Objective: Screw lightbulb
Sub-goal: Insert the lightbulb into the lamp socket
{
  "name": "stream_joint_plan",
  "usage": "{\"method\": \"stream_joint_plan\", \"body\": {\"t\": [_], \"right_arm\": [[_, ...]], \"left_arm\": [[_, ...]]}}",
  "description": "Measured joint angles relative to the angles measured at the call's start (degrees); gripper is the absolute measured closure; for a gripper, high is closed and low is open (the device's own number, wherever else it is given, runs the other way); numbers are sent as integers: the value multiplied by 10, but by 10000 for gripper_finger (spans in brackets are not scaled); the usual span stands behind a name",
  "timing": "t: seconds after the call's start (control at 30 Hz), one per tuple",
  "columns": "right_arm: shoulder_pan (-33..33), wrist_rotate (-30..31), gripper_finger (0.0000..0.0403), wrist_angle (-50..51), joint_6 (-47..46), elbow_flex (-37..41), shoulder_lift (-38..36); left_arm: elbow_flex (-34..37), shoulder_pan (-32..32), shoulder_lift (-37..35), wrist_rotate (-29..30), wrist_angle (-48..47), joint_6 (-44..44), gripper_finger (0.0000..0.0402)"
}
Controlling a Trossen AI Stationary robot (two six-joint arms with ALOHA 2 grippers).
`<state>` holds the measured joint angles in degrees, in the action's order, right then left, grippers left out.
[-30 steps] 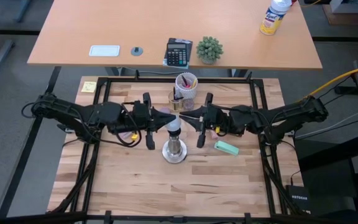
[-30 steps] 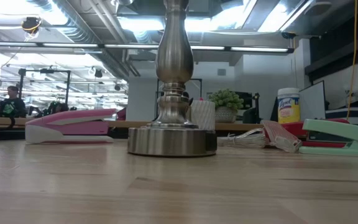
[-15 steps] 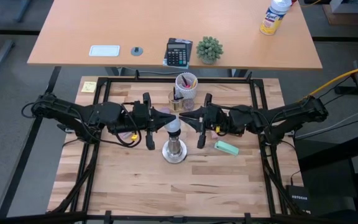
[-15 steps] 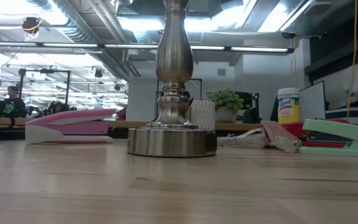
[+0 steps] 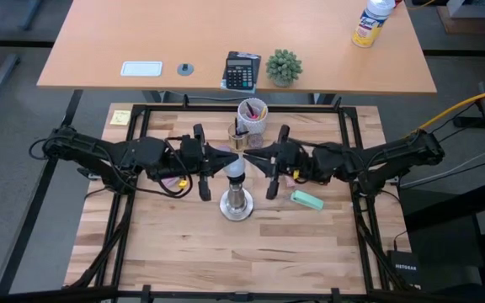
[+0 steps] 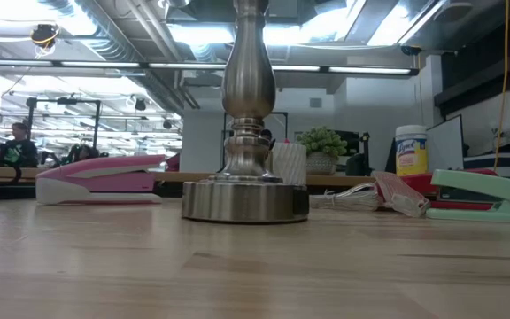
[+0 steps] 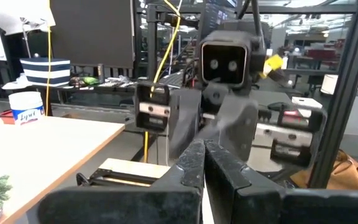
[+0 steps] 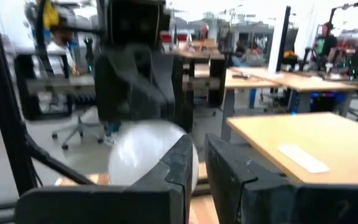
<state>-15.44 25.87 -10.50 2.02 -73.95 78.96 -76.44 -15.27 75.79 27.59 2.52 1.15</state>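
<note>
The lightbulb (image 5: 236, 171), white and round, sits on top of the silver metal stand (image 5: 237, 204), whose round base rests on the wooden table in the middle. Both arms reach in level, high above the table, and meet tip to tip just beyond the bulb's far side. My left gripper (image 5: 224, 160) comes from the table's left, shut and with nothing in it (image 7: 204, 158). My right gripper (image 5: 251, 159) comes from the right with only a narrow slit between its fingers (image 8: 200, 165). The bulb (image 8: 143, 152) shows right beside one of its fingers. In the low view only the stand (image 6: 248, 133) shows. My right gripper has the bulb's round side (image 8: 157, 155) close beside the outer side of one finger (image 8: 178, 163). That finger hides the place where they meet, so I cannot tell whether they touch. Nothing shows between the fingers.
A mint-green stapler (image 5: 306, 199) lies right of the stand. A pink stapler (image 6: 100, 177) lies left of it, under the left arm. A white cup of pens (image 5: 253, 114) and a small brass holder (image 5: 238, 135) stand behind the grippers. The near half of the table is bare wood.
</note>
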Motion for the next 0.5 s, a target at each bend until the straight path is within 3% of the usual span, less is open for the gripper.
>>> {"method": "stream_joint_plan", "body": {"t": [0.5], "right_arm": [[1,-40,355,-42,14,0,10]], "left_arm": [[0,-1,0,-3,-1,1,400]]}}
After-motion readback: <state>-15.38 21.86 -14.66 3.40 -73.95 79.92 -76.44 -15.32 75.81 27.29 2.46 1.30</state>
